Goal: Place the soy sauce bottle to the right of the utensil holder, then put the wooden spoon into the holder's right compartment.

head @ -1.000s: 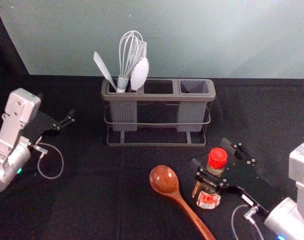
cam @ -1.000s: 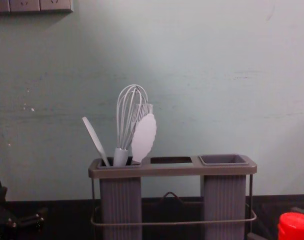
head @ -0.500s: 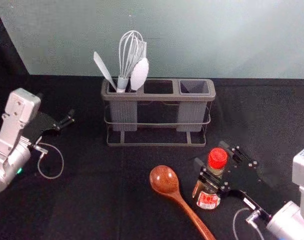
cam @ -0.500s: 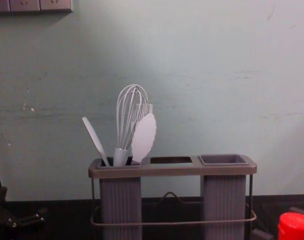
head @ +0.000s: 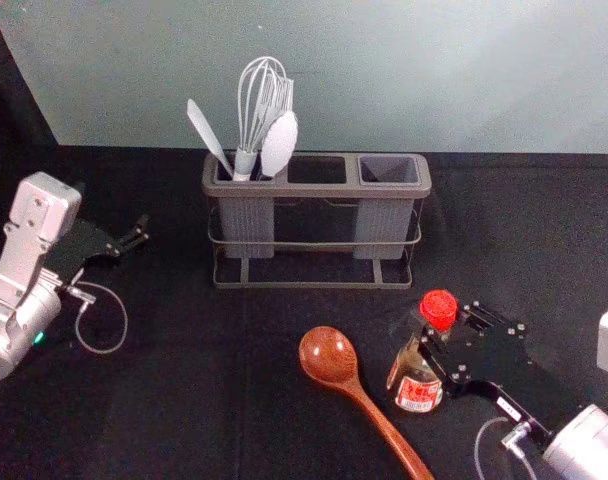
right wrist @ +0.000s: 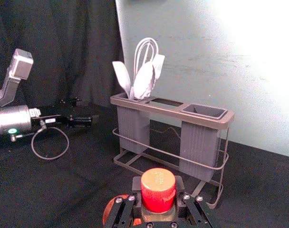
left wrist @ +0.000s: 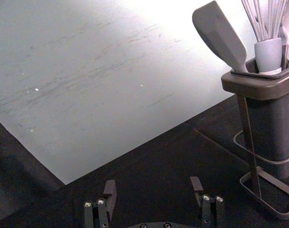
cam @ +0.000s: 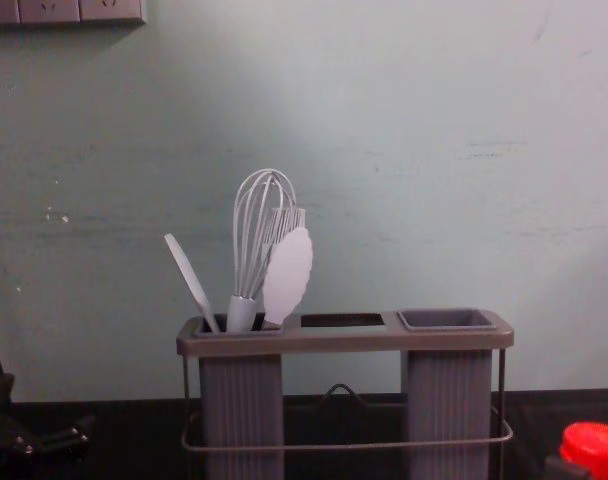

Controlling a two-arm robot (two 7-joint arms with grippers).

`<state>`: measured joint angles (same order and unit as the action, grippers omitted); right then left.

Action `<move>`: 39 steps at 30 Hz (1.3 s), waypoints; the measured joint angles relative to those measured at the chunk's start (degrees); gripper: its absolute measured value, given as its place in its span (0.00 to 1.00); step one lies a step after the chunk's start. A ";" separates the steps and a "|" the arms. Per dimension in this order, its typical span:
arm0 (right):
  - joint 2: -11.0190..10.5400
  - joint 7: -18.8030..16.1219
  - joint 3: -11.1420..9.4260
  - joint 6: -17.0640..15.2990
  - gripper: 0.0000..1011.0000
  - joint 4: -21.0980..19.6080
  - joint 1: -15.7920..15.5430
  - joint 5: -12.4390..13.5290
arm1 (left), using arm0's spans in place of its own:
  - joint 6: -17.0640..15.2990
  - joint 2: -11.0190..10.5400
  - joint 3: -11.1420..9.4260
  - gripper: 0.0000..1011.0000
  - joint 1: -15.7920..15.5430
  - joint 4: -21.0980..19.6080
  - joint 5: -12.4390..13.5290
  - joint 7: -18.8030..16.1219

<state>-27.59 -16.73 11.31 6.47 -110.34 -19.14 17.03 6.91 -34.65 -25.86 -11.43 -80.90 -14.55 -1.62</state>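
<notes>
Head view; right gripper [head: 443, 328] clamped round bottle [head: 419, 389]; left gripper [head: 113, 210] far left, jaws wide

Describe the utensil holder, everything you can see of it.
The utensil holder stands upright on the black cloth. Brownish-grey, plastic-looking rim with three openings; thin frame around and below, likely metal wire. Ribbed grey cups hang at left and right; no cup shows under the middle opening. The left compartment holds a whisk and other pale utensils, which lean at different angles; nothing sticks up from the right one.
</notes>
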 joint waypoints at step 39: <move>-0.83 -2.99 -8.24 -4.86 0.38 -3.04 1.36 3.23 | 0.00 0.00 0.00 1.00 0.00 0.00 0.00 0.00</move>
<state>-28.42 -19.72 3.08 1.61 -113.38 -17.78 20.26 6.91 -34.65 -25.86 -11.43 -80.90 -14.55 -1.62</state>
